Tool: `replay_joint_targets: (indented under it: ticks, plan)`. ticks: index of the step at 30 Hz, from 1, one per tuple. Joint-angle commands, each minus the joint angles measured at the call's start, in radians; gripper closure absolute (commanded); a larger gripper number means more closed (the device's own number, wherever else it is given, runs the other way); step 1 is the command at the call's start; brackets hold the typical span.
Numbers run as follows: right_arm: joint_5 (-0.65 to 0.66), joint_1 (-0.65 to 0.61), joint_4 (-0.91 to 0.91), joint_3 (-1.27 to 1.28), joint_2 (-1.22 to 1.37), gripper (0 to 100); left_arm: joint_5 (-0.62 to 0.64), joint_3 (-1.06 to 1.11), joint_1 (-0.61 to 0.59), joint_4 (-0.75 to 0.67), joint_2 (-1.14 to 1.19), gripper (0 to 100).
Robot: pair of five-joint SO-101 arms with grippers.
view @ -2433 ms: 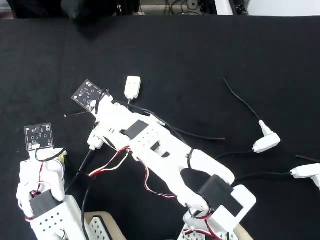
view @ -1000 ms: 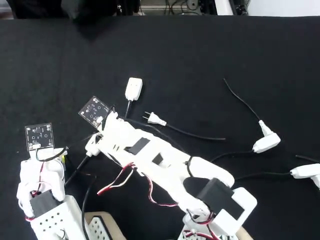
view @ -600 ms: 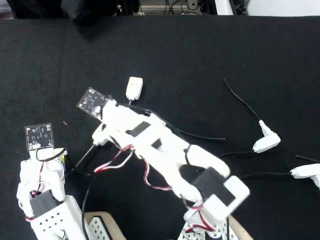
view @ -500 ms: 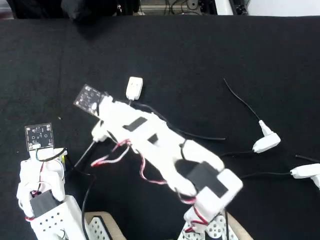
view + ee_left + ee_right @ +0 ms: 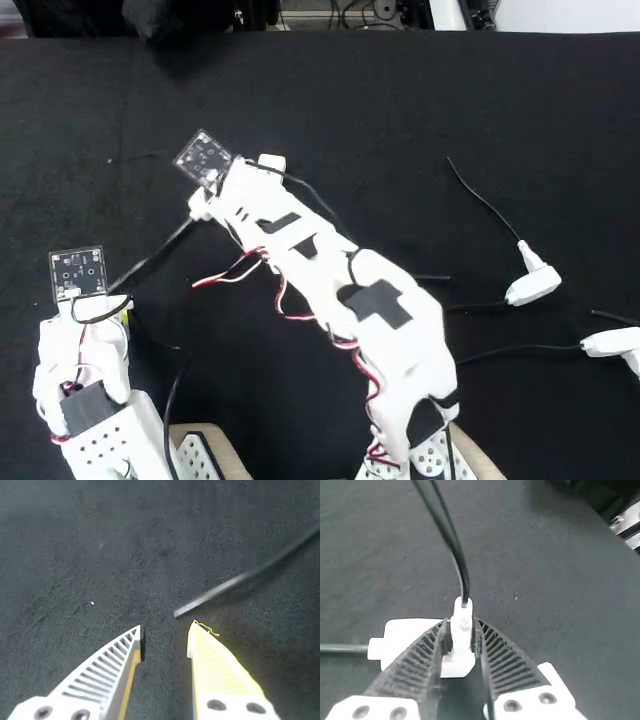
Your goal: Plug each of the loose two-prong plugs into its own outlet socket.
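right gripper (image 5: 461,624) clenched on 1 white plug (image 5: 459,662), plugged into the white socket (image 5: 402,635) | left gripper (image 5: 165,632) released, fingers apart near a black cable end (image 5: 200,600)

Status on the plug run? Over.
Right gripper shut on plug, in white socket. Left gripper open over table. Loose cable end by it.

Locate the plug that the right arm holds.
The plug sits clamped in the right gripper's jaws, in the white outlet socket, left of centre in the high view.
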Motion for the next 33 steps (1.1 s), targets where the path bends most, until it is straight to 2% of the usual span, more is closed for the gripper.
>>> replay_joint_targets:
  ticks: [1, 5, 7, 10, 13, 20, 24, 26, 29, 33]
  plan:
    - [-0.103, 0.034, -0.029, -0.076, -0.002, 90.9, 0.009, 0.019, 0.012, -0.020, -0.002, 84]
    - [-0.298, 0.077, 0.100, -0.140, -0.031, 85.3, 0.009, 0.019, 0.012, -0.020, -0.002, 84]
    - [-0.351, 0.075, 0.210, -0.154, -0.067, 81.9, 0.009, 0.019, 0.012, -0.020, -0.002, 84]
    - [-0.394, 0.048, 0.351, -0.148, -0.143, 71.1, 0.009, 0.019, 0.012, -0.020, -0.002, 84]
    - [-0.459, 0.032, 0.405, -0.107, -0.226, 62.1, 0.009, 0.019, 0.012, -0.020, -0.002, 84]
    - [-0.488, 0.025, 0.446, 0.093, -0.536, 61.7, 0.009, 0.010, 0.013, -0.020, -0.002, 84]
    - [-0.488, 0.032, 0.683, 0.220, -0.895, 61.7, 0.014, -0.042, 0.093, -0.002, -0.002, 84]
    - [-0.493, 0.034, 0.835, 0.266, -1.102, 63.9, 0.018, -0.096, 0.154, 0.026, -0.002, 84]
    - [-0.494, 0.037, 0.984, 0.332, -1.420, 74.6, 0.075, -0.179, 0.300, 0.035, 0.000, 84]
    - [-0.488, 0.175, 1.045, 0.412, -1.810, 92.8, 0.127, -0.259, 0.483, 0.038, 0.012, 84]
